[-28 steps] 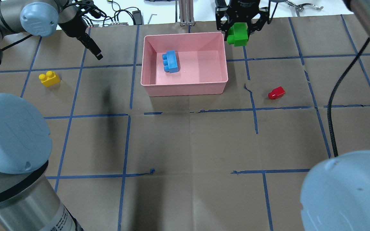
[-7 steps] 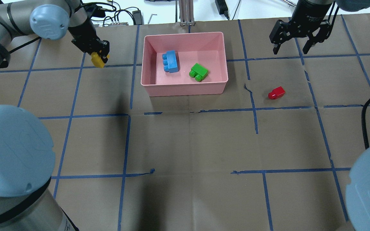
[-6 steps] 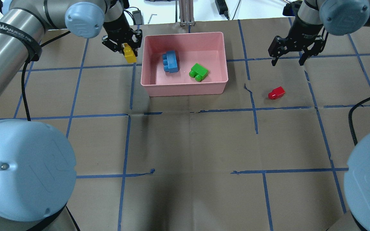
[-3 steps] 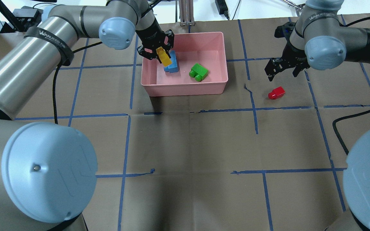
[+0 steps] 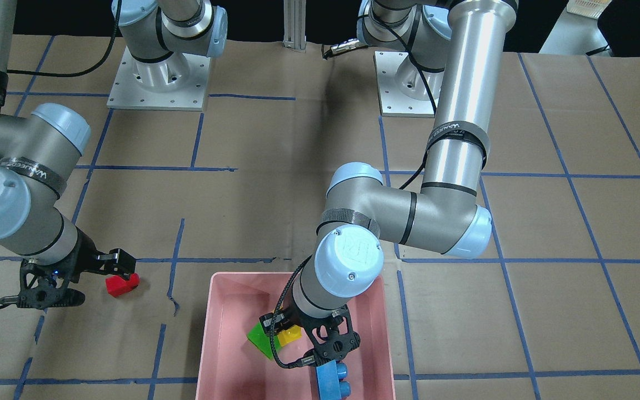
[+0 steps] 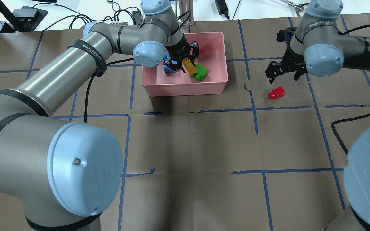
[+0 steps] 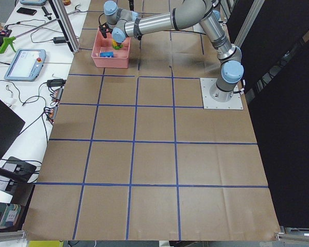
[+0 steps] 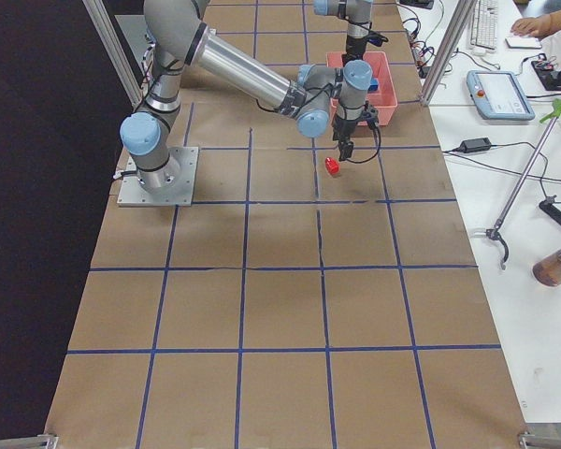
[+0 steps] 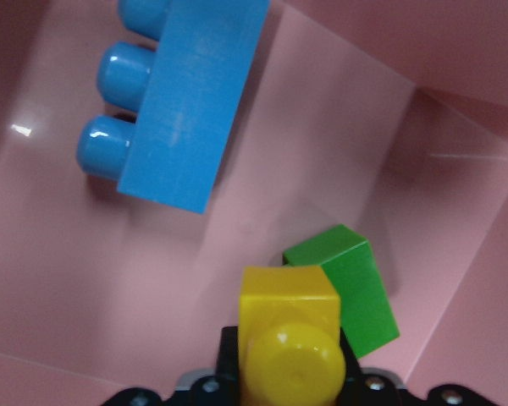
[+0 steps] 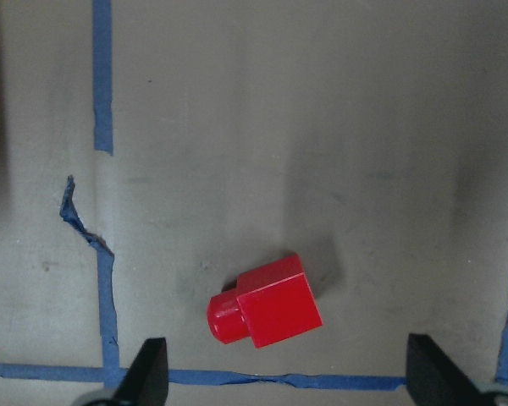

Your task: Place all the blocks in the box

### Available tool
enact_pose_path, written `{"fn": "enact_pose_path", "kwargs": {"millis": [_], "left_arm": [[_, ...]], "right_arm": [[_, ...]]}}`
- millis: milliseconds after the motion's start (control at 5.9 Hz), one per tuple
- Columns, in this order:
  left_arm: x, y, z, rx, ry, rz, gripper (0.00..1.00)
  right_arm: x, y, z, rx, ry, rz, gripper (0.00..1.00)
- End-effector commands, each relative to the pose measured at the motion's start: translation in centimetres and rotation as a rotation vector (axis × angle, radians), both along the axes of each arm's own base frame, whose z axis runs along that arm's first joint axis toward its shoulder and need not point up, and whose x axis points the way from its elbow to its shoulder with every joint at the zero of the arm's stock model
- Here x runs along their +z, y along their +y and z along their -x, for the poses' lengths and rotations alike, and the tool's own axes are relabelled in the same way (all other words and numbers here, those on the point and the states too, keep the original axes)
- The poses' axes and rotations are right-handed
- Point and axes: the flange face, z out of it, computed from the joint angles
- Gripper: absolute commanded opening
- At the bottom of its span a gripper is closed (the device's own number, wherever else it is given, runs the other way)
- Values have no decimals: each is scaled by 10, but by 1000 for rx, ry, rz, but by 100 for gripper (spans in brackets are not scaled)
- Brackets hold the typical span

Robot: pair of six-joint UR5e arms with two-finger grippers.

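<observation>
My left gripper [image 6: 185,63] is opening to let go of the yellow block [image 6: 189,67] inside the pink box [image 6: 185,90], just above the green block [image 6: 202,73]. The blue block [image 6: 165,63] lies in the box beside it, partly hidden by the wrist. The left wrist view shows the yellow block [image 9: 288,330], the green block [image 9: 356,288] and the blue block [image 9: 186,110] over the box floor [image 9: 76,279]. My right gripper [image 6: 284,72] is open, above and just behind the red block [image 6: 276,93]. The red block [image 10: 267,303] lies on its side below the fingertips [image 10: 148,365].
Brown paper with a blue tape grid covers the table [image 6: 191,144]. Cables and small tools lie beyond the far edge [image 6: 120,14]. The left arm's links [image 6: 85,61] stretch over the table's left half. A torn tape strip [image 6: 249,91] runs between box and red block.
My left gripper carried the yellow block over the box's left rim to its middle, next to the green block. My right gripper moved closer to the red block.
</observation>
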Motion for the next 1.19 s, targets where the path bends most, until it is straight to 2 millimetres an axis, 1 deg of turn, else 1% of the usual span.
{"fn": "enact_pose_path", "kwargs": {"millis": [0,169,339,508,677,847,1016], "left_arm": [[32,14,-12,-85,-32,-21,99],[72,31,-49,-183,-149,-62,99],[112,50,-71,-201,-154,-76,99],[128,56,-77,-204,-154,-61,99],[158,72,-90,-240,-155,-77,99],[202,101,-109,-280,-151,-82,99],[238,127,-124,-345,-150,-51,99]], "right_arm": [[-20,0,7,-249,35,-40,100],[-24,-4,6,-475,28,-31,100],[-35,-9,6,-762,38,-37,100],[-49,-16,8,-843,31,5,100],[-65,-16,8,-848,43,-21,100],[-65,-14,8,-860,49,-31,100],[-66,-12,7,-860,51,-37,99]]}}
